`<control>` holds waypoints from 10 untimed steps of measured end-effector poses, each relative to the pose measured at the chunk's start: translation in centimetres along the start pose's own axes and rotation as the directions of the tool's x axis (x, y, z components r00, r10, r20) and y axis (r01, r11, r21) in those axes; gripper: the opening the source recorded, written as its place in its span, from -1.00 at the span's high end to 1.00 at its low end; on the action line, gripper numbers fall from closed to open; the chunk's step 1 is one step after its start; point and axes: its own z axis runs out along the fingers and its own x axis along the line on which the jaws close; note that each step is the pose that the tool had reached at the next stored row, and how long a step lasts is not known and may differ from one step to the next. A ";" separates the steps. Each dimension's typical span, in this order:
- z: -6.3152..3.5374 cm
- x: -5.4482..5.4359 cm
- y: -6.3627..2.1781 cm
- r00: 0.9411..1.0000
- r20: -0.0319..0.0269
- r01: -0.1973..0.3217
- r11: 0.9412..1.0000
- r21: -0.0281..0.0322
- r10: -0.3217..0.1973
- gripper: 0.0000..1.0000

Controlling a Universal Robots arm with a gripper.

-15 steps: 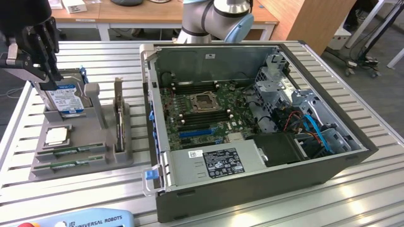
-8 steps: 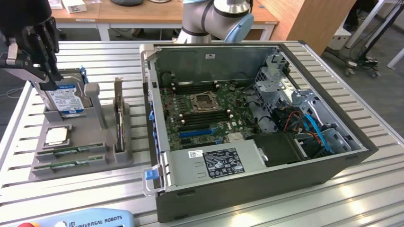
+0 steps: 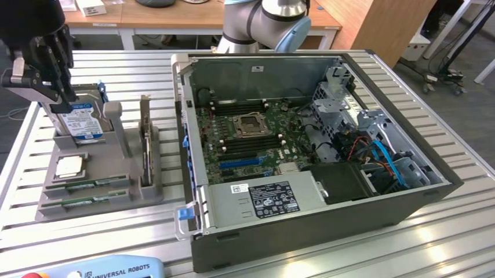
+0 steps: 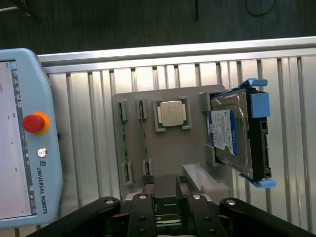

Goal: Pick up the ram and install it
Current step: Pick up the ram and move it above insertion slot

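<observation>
**Desk-side:** Where is the ram, reckoned from the claw?

**Operator:** My claw (image 3: 45, 87) hangs over the middle of the grey holder (image 3: 116, 194) on the desk (image 3: 116, 75), with the hard drive at one end. The ram (image 4: 123, 143) lies lower than the claw, at the holder's far end from the drive, with the processor chip (image 4: 171, 113) in between. A neighbouring stick (image 4: 144, 143) sits in the next slot, just beside the ram and closer to the claw.

**Desk-side:** And the claw itself?

**Operator:** It is only part open, with nothing between the jaws, and it touches nothing.

**Desk-side:** How do you make this reach a good one?

**Operator:** As I judge it, the whole matter is alignment. I want the jaws across the stick's thin faces, centred along its length between the end clips. I want to come straight down, so that one jaw fits the gap between the two sticks and does not catch the neighbour. The pendant (image 4: 24, 148) lies near the holder's ram end, on the side away from the claw, so I allow it room. I see the sticks nearly edge-on and cannot tell how deep they sit in their slots. That is probably reason enough to go down slowly.
</observation>
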 end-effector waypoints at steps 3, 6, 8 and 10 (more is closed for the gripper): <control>0.32 0.0 -0.01 1.000 0.000 0.003 1.000 0.000 -0.003 0.38; 0.64 0.0 -0.03 1.000 0.000 0.005 1.000 0.000 -0.005 0.38; 0.84 0.0 -0.04 1.000 0.000 0.006 1.000 0.000 -0.006 0.38; 1.06 0.0 -0.05 1.000 0.000 0.007 1.000 0.000 -0.007 0.38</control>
